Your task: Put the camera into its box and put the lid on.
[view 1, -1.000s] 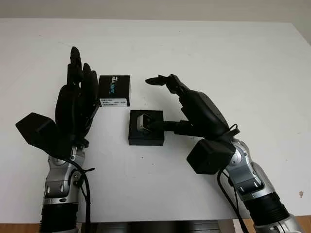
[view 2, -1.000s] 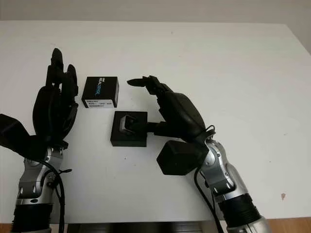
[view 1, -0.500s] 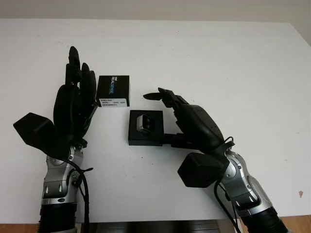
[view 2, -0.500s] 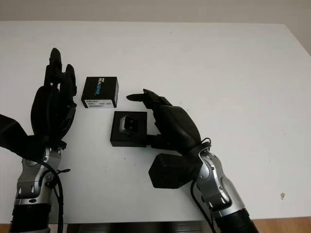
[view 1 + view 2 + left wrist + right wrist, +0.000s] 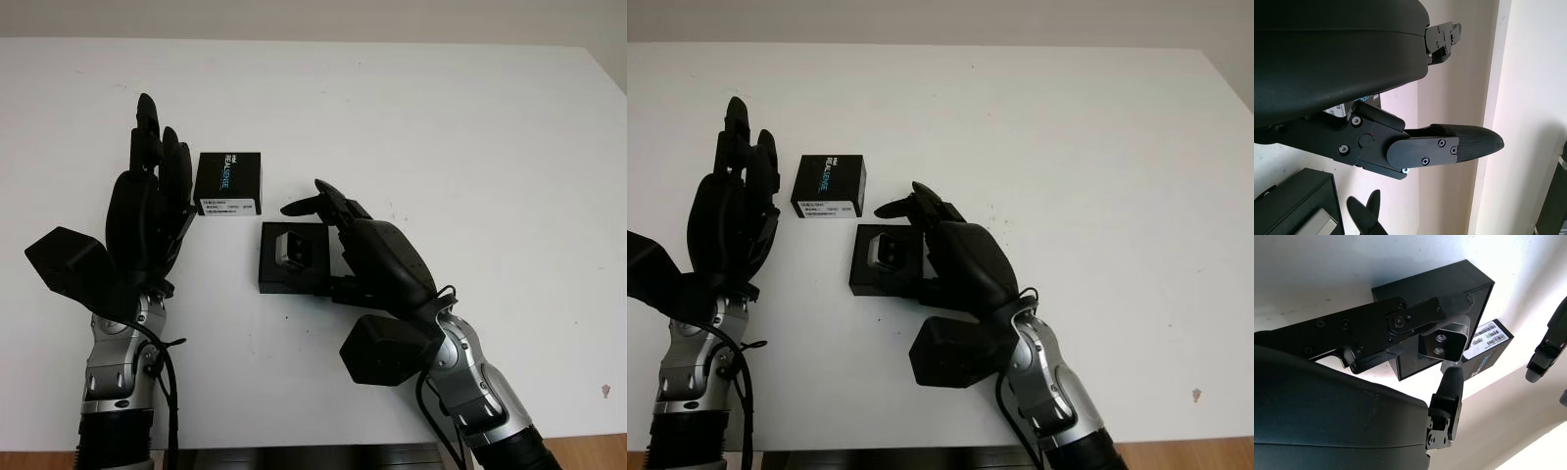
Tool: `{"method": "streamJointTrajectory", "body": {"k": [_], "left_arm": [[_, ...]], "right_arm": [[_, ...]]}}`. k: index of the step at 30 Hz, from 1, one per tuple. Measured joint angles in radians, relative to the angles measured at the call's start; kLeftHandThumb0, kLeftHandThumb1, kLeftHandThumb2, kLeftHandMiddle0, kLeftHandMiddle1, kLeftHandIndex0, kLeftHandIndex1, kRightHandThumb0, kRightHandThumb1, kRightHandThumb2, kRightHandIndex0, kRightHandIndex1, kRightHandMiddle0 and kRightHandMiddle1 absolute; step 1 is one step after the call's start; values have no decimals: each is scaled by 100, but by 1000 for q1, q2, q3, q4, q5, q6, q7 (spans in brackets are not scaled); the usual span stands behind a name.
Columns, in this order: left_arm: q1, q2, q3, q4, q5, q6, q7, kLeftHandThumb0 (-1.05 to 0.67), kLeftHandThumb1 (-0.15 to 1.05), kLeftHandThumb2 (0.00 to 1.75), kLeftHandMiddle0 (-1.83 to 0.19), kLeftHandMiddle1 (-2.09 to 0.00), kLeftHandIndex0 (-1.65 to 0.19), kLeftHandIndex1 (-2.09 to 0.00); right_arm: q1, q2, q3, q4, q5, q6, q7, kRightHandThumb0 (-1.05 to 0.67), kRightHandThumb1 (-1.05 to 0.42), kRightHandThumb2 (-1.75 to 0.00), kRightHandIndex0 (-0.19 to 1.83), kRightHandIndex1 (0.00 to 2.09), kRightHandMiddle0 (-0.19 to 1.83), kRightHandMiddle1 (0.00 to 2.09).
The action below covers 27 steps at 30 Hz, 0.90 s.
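The right hand (image 5: 367, 257) sits at the right edge of the open black box (image 5: 295, 258), holding nothing, with one finger reaching out over the box's far corner. In the right wrist view its fingers (image 5: 1415, 318) cross above the box without gripping anything. The camera (image 5: 292, 248), a small silver-grey block, lies inside the box near its middle, so the first half of the task looks done. Whether it is seated fully flat in its recess is hard to tell.

Just beyond the box on the white surface (image 5: 441, 127) lies the lid (image 5: 229, 182), black with a printed label, close to the box but apart from it. Nothing is on top of the box yet, so lifting the lid and fitting it over the box is what remains.

The left hand (image 5: 147, 220) is raised just left of the lid, released and holding nothing, well placed by my reckoning to take the lid.
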Motion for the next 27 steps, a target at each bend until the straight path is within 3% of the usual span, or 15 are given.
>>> {"method": "streamJointTrajectory", "body": {"k": [7,15,27], "left_arm": [[0,6,0,7,0,0,-7,-72,105,49,19,0,19,0],[0,8,1,21,0,-1,-15,-72,105,48,19,0,19,0],[-2,7,4,30,-4,2,-11,-72,105,46,19,0,19,0]], "right_arm": [[-2,8,6,8,7,-1,-2,-50,-101,-6,14,13,-9,151],[-12,10,-19,-26,94,69,120,-52,-101,-5,13,12,-7,123],[-34,15,-53,-74,176,150,198,-54,-99,-5,11,10,-11,113]]}}
